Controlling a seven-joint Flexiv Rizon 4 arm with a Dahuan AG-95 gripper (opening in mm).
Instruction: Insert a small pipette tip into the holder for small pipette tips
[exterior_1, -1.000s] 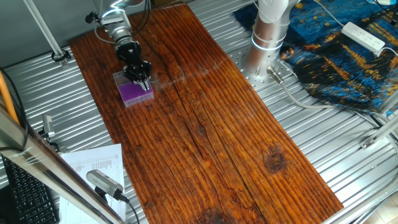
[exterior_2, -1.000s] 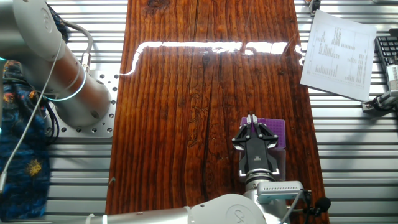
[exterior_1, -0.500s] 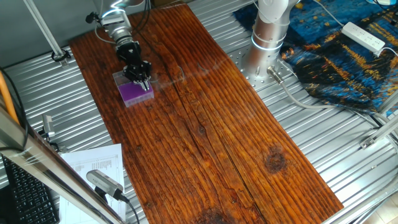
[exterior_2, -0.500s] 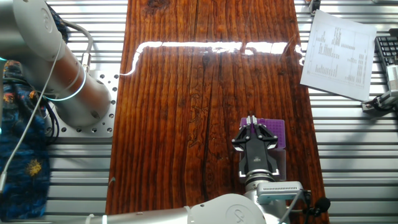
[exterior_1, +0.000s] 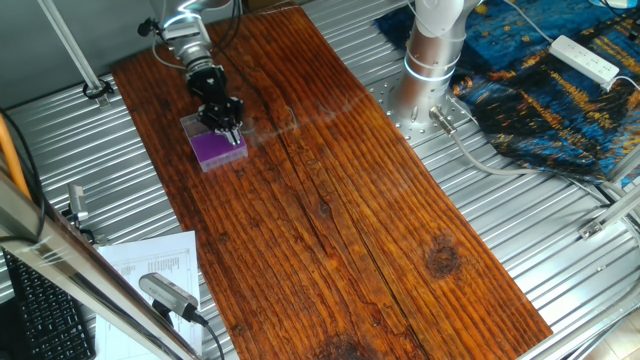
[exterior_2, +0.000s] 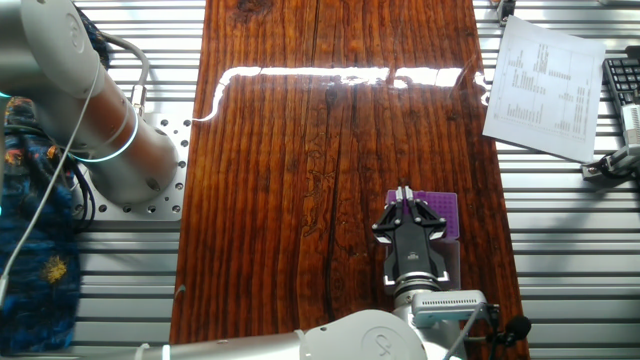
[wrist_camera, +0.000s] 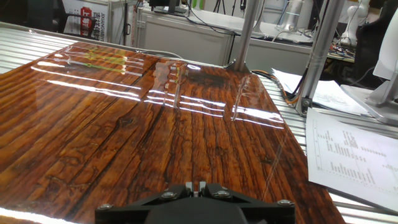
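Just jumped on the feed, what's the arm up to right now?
The arm has its pincer poised over the purple-topped holder for small pipette tips, near one edge of the wooden board. The fingers are pressed together at the tips. Any small pipette tip between them is too small to make out, so I cannot say whether it is in the rack yet.

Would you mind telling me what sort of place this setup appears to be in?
Most likely a robotics lab. The arm's base is bolted to a ribbed metal bench topped by a wooden board, and the hand view shows aluminium frame posts, cables and equipment benches behind.
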